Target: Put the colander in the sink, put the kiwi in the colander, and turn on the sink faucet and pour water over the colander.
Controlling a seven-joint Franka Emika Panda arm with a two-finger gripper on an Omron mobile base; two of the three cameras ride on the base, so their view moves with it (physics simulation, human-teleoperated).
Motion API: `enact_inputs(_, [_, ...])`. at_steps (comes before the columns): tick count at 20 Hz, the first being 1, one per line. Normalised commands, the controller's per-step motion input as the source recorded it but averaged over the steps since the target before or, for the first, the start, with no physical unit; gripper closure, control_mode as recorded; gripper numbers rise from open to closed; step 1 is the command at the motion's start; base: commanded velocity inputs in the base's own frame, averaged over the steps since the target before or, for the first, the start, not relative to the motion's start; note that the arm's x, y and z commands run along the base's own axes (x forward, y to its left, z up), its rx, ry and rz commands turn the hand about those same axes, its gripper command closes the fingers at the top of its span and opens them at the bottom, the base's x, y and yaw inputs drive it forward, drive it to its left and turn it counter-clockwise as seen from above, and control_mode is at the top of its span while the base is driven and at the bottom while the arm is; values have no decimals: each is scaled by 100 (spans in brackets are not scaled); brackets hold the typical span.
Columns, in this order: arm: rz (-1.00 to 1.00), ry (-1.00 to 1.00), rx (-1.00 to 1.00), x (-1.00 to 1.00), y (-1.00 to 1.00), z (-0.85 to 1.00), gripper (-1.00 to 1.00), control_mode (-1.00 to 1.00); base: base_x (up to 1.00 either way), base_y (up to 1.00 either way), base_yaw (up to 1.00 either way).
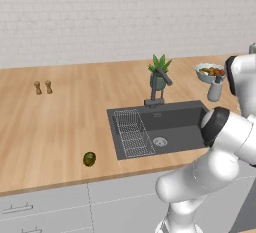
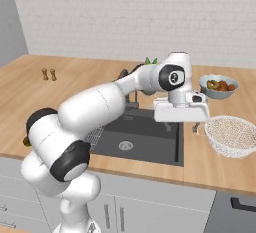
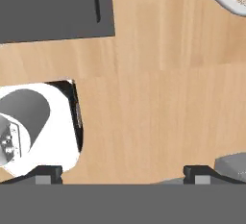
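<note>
The colander (image 2: 231,135), a round white bowl pierced all over with small holes, sits on the wooden worktop (image 2: 210,169) just right of the sink (image 2: 140,139). It looks rigid, thin-walled and light, likely smooth enough to slip, so the rolled rim seems the best place to pinch. The gripper (image 3: 122,172) hangs above the floor in front of the worktop, its jaws spread wide and empty. The kiwi (image 1: 89,159), small, oval and dull olive, lies well apart on the left near the worktop's front edge.
</note>
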Motion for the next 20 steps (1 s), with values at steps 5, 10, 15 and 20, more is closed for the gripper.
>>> enact_inputs(5, [55,4,0,4,-31,-15,-100,-100,0,0,0])
enact_inputs(10, [60,-1,1,0,-27,-17,-100,-100,0,0,0])
enact_inputs(15, [51,-7,12,0,-23,-16,-100,-100,0,0,0])
enact_inputs(20, [19,0,17,19,-12,-10,-100,-100,0,0,0])
